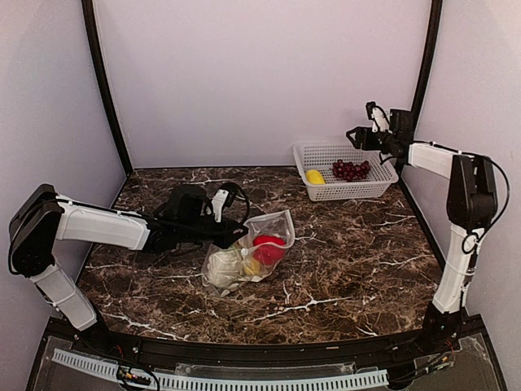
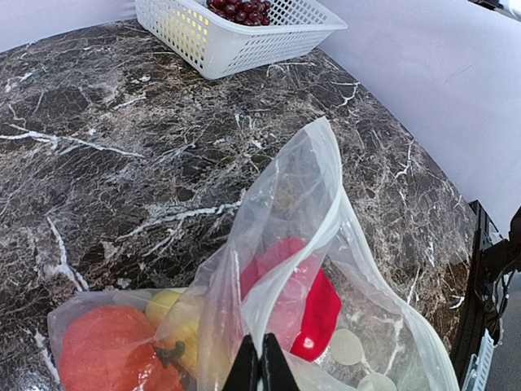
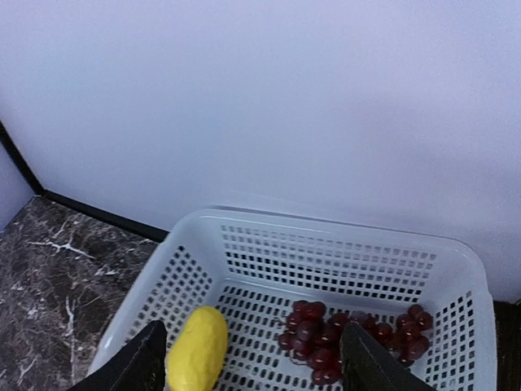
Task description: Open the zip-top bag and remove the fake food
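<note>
Showing the zip-top bag [image 1: 252, 248] lying mid-way across the table [image 1: 366, 269], rim being pinched in the closed left gripper [image 2: 260, 366], presumably keeping the mouth gaping toward the white basket [image 1: 350, 193], red piece [image 1: 269, 247] sitting inside; showing the right gripper [image 3: 244, 366] hanging wide-jawed, empty, over grapes [image 1: 350, 169] and lemon [image 1: 314, 176]; floppy film likely hindering reaching in

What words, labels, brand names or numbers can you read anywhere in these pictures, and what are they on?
None: no legible text in any view.
The zip-top bag shows clear plastic with no print that reads as words.
The white basket is plain lattice with no label.
The marbled table carries no sign or number.
</note>
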Controlling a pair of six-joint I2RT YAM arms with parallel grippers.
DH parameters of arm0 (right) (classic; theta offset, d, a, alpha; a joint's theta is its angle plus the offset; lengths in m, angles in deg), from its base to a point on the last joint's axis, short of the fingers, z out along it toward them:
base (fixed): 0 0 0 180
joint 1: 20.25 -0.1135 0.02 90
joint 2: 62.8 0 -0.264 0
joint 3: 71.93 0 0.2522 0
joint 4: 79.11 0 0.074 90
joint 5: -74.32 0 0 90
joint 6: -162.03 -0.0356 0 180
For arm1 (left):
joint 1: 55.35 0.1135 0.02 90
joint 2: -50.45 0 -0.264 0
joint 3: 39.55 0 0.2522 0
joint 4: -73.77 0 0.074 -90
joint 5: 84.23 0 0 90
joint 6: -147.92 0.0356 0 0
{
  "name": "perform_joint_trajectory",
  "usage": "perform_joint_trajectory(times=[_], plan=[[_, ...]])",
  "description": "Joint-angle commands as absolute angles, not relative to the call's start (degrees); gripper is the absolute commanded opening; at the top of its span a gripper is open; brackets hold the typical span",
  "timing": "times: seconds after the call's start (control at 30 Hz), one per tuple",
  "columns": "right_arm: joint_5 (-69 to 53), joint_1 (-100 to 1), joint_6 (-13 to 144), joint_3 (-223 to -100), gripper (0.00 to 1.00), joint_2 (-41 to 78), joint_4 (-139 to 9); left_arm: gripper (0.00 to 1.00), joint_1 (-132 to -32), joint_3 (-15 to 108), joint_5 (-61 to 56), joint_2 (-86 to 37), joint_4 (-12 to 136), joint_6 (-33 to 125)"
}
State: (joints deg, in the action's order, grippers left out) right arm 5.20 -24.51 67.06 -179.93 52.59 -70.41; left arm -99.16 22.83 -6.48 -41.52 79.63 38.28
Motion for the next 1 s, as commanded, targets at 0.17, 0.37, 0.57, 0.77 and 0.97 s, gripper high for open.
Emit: perform_joint_trajectory(times=[0.17,0.37,0.57,0.77,0.97], plan=[[16.84,-37.41,71.38,-151.28,0.68,29.42,-80.45,0.01,-98.89,23.15,-12.97,-39.80,78.78,38.47],[17.83,-47.16,74.42,-137.79,0.67,18.25,-83.31,0.01,-99.54,23.61,-15.22,-41.02,79.49,38.19],[11.03,-59.20,82.99,-131.67,0.66,17.84,-82.35,0.01,-99.73,23.58,-16.48,-40.87,80.82,37.03],[5.66,-67.29,88.16,-130.29,0.64,22.03,-82.79,0.01,-99.73,23.44,-16.89,-40.25,80.56,36.73],[3.27,-69.23,90.58,-131.61,0.60,27.91,-83.55,0.01,-99.73,23.34,-17.11,-40.06,80.63,36.59]])
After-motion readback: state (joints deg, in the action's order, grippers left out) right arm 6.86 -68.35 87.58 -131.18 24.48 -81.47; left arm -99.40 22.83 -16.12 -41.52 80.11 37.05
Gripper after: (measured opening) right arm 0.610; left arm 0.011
